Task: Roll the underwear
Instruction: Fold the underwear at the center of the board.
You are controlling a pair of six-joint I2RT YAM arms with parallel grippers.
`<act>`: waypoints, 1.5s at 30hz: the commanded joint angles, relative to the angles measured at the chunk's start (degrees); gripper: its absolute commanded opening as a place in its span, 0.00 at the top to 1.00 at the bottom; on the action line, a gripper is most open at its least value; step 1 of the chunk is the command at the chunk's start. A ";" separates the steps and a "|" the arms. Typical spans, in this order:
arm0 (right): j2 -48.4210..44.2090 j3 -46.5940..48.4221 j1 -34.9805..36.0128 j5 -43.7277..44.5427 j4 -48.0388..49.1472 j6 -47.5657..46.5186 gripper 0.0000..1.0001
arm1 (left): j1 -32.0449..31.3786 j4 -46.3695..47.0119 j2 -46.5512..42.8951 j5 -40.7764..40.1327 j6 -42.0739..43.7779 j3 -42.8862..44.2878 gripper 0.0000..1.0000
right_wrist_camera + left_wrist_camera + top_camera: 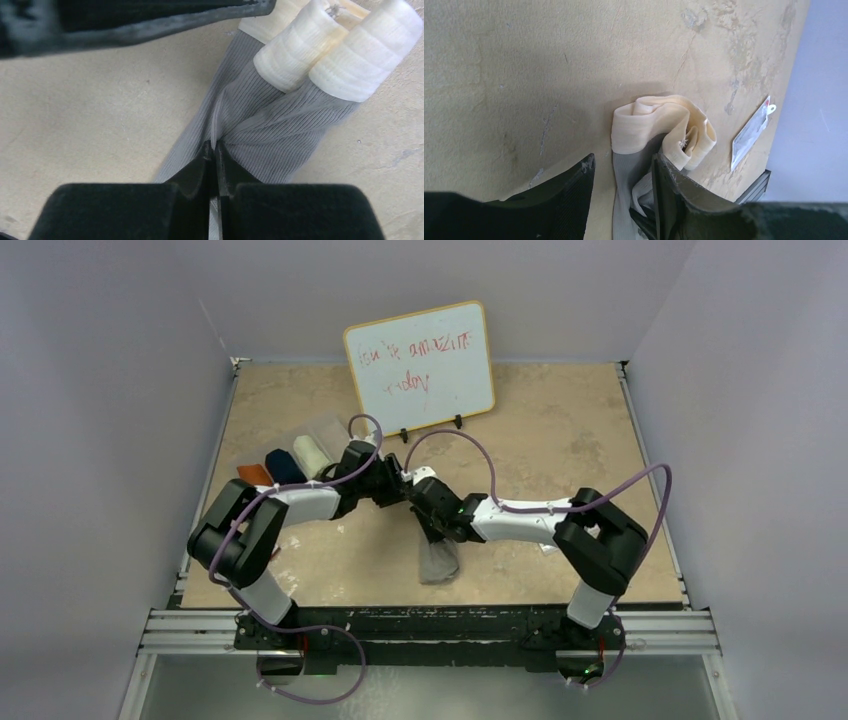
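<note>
The right hand (214, 147) is clenched tight on a fold of the grey underwear (270, 125). Its two fingers (197, 172) press together with the soft ribbed cloth pinched between them. The cloth spreads out from the pinch and lies on the bench (75, 125). At the far end of the cloth is the waistband (350, 65), pale beige and bunched into thick curls.

The left hand (623, 162) is just beside it, facing the right hand. Its fingers (574, 195) stand apart, so it is released and grips nothing. The grey cloth runs up between them. One finger is against the cloth, and the other has bare bench next to it. Past the fingertips the waistband loops over in a loose curl.

Seen from above, the two hands meet near the middle of the bench. The grey underwear trails from them toward the near edge.

By the left edge of the bench, toward the far corner, three rolls lie close together in a row: an orange roll (253, 474), a navy roll (284, 466) and a cream roll (312, 454). The left arm reaches past them.

A small white packet (749, 135) lies by the near edge on the right side, apart from the grey underwear. A whiteboard (420, 365) with red writing stands at the far edge of the bench
</note>
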 commanded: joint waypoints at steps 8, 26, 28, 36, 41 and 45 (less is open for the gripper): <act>-12.05 -2.96 -4.48 -14.04 5.05 3.00 0.65 | 1.24 1.73 -3.09 -0.02 0.17 -0.79 0.55; -24.52 -13.36 -21.78 -8.39 -0.52 13.73 0.49 | 1.68 3.30 -3.51 4.43 3.58 -0.60 0.55; -24.00 -14.37 -23.65 -9.56 0.97 13.51 0.48 | 1.68 3.48 -3.50 5.87 4.67 -0.04 0.55; -14.20 -13.22 -31.58 -21.56 8.70 11.94 0.46 | 1.19 8.55 -4.72 16.22 9.93 1.13 0.51; -9.05 -10.97 -33.45 -25.37 11.17 11.05 0.48 | -0.36 2.44 -4.58 18.98 16.65 5.28 0.49; -6.18 -9.88 -34.73 -27.82 12.53 10.46 0.53 | -2.37 -1.54 -2.28 18.69 20.03 9.66 0.48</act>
